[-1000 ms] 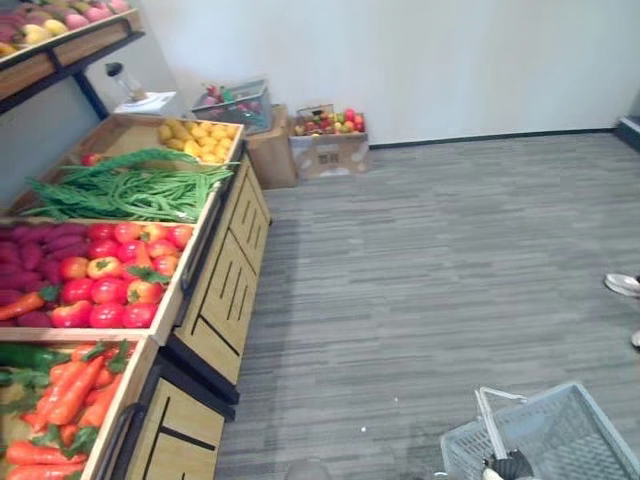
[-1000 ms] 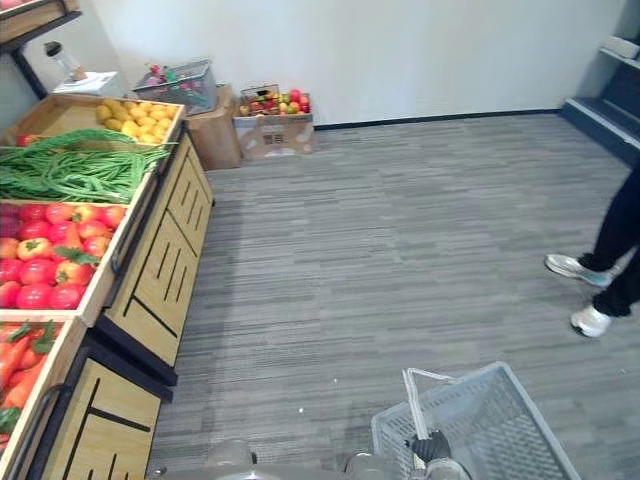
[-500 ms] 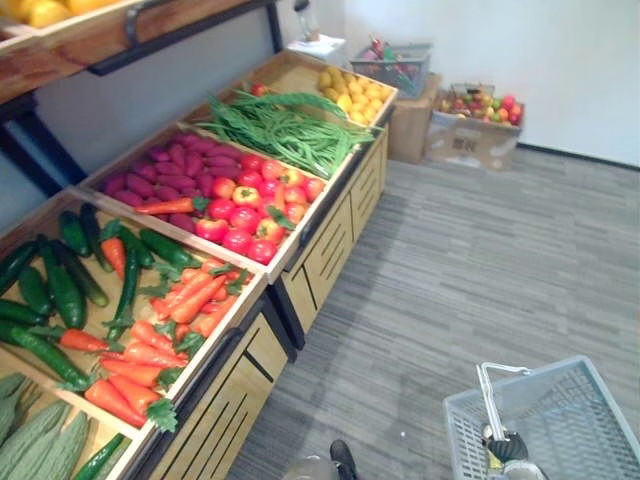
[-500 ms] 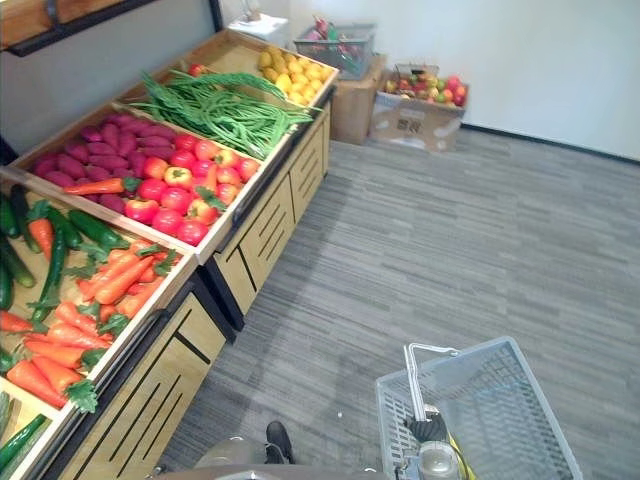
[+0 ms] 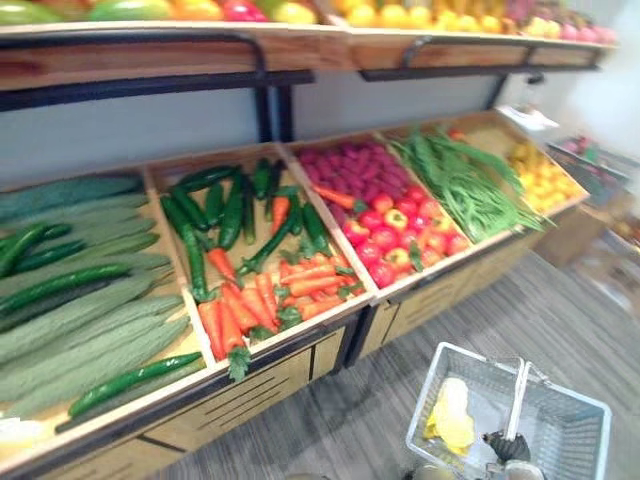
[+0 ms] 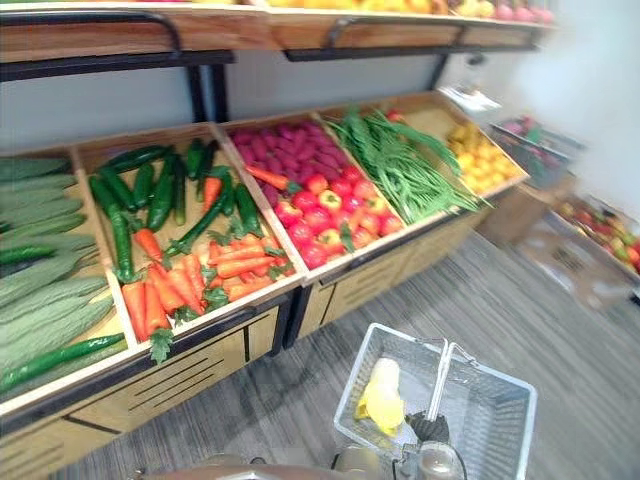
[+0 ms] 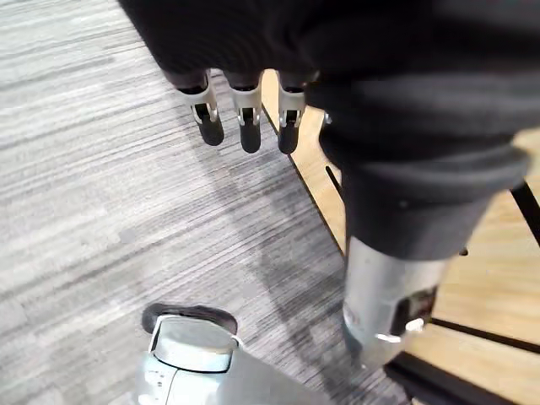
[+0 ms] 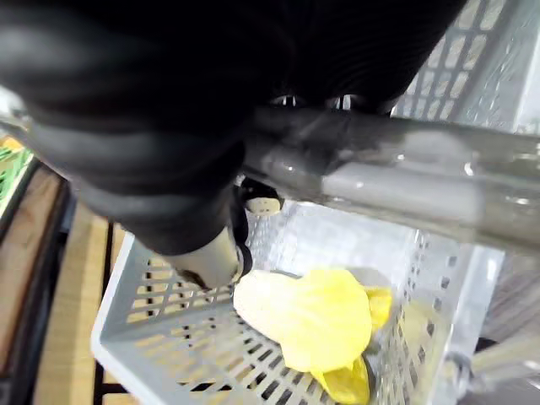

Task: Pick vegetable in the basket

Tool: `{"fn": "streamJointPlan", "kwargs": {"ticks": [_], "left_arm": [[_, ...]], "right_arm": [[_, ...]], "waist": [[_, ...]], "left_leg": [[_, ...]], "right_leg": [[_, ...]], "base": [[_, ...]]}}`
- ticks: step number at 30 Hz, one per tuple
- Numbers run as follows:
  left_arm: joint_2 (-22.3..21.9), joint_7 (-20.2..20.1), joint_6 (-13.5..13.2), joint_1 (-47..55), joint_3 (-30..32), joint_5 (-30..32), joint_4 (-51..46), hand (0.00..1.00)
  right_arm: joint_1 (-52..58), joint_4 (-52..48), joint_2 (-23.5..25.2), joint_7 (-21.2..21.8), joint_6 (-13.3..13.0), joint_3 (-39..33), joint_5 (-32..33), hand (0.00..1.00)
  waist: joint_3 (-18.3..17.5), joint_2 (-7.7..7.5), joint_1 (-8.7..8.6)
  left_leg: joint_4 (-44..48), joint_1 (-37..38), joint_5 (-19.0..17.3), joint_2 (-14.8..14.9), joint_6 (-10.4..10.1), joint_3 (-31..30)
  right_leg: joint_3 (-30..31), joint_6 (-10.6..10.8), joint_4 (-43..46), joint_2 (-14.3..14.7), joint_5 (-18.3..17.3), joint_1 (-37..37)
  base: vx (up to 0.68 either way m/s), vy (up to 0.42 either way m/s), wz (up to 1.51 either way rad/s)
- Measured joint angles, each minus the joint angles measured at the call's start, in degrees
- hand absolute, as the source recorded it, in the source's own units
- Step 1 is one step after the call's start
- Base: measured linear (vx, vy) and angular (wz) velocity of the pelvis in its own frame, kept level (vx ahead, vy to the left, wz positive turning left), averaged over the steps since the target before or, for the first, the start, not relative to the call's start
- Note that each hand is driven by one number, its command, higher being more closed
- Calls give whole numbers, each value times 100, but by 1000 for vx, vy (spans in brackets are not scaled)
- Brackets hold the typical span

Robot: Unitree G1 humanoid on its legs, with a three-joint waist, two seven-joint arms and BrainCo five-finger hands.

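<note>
- Left hand (image 7: 245, 116) hangs beside the stand (image 5: 250, 385), fingers loosely straight, empty.
- Judged step: between picks. Next, that hand must reach into a crate, say for the carrots (image 5: 300, 290).
- Yellow vegetable (image 6: 383, 397) lies in the basket (image 6: 490, 410), at its left end, long axis running toward the stand.
- Right hand (image 5: 505, 447) is curled round the handle (image 6: 440, 375).

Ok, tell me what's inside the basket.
One yellow vegetable lies on the floor of the grey basket. The right hand gripping the handle covers part of that floor; what lies beneath cannot be seen.
</note>
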Motion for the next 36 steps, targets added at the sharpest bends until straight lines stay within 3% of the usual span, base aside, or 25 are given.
{"fn": "streamJointPlan", "kwargs": {"ticks": [2,5,6,7,10,15,20,23,27,28,30,33,36], "left_arm": [[-40,28,-4,-14,130,15,0,0],[-48,79,-21,-60,395,60,-2,0],[-235,108,11,-173,571,61,141,0],[-448,164,-11,-173,645,41,173,0],[-643,216,1,-120,679,-143,232,0],[-662,472,-81,-119,783,-251,235,0],[-646,713,-184,-177,783,-440,220,0],[-626,996,-205,-201,799,-444,213,0],[-621,1687,-438,-314,817,-634,64,0],[-611,2111,-518,-365,860,-632,-462,0],[-607,2480,-656,-387,855,-543,-933,0],[-531,3250,-907,-442,797,-22,-2278,0],[-354,4020,-1269,-453,789,1008,-3384,0]], "right_arm": [[37,-135,2,69,-6,-4,114,100],[85,-145,103,116,16,-70,123,100],[36,-157,84,113,69,-242,132,100],[-10,-248,-8,115,158,-363,133,100],[-100,-128,-195,235,379,-442,141,100],[-53,354,-245,80,676,-1140,371,100],[-7,386,-226,-88,812,-1814,550,100],[87,385,-224,-173,811,-1963,551,100],[88,379,-230,-173,805,-1961,551,100],[88,374,-229,-170,796,-1940,550,100],[93,353,-231,-171,789,-1929,549,100],[150,233,-228,-171,689,-1719,556,100],[300,-47,-227,-193,604,-1507,602,100]], "waist": [[6,-21,37],[-35,-292,47],[-24,-93,47],[-37,80,45],[-44,300,32],[-20,331,-35],[49,337,-268],[67,385,-267],[89,398,-285],[103,385,-282],[102,389,-280],[149,438,-285],[145,477,-302]], "left_leg": [[232,10,-242,97,-147,-302],[526,8,-704,81,-435,-434],[677,21,-850,461,-599,-202],[531,114,-777,747,-726,-21],[260,274,-344,1030,-971,178],[863,-105,84,1330,-950,1272],[-239,50,502,1142,-944,1841],[-730,203,699,1031,-940,1823],[-991,216,782,975,-926,1825],[-1167,218,903,946,-937,1823],[-1268,214,966,920,-927,1824],[-1411,206,1063,864,-892,1810],[-1464,183,1068,814,-878,1807]], "right_leg": [[246,2,-269,146,4,7],[390,-48,-627,57,643,213],[71,4,-399,207,872,283],[-71,-144,-225,354,595,291],[-386,-331,-81,490,330,414],[-1175,-482,-756,527,326,1243],[-1654,-379,-994,349,398,1284],[-1727,-345,-1101,321,502,1292],[-1722,-347,-1206,344,650,1230],[-1720,-345,-1251,335,698,1173],[-1711,-325,-1271,322,729,1121],[-1705,-265,-1289,276,749,1074],[-1679,-263,-1292,241,750,1014]], "base": [[297,-409,91],[271,-448,81],[351,-596,65],[343,-564,57],[236,-325,50],[165,-220,71],[3,17,63],[-58,70,22],[-101,40,3],[-123,20,3],[-115,16,0],[-117,20,4],[-35,29,-1]]}}
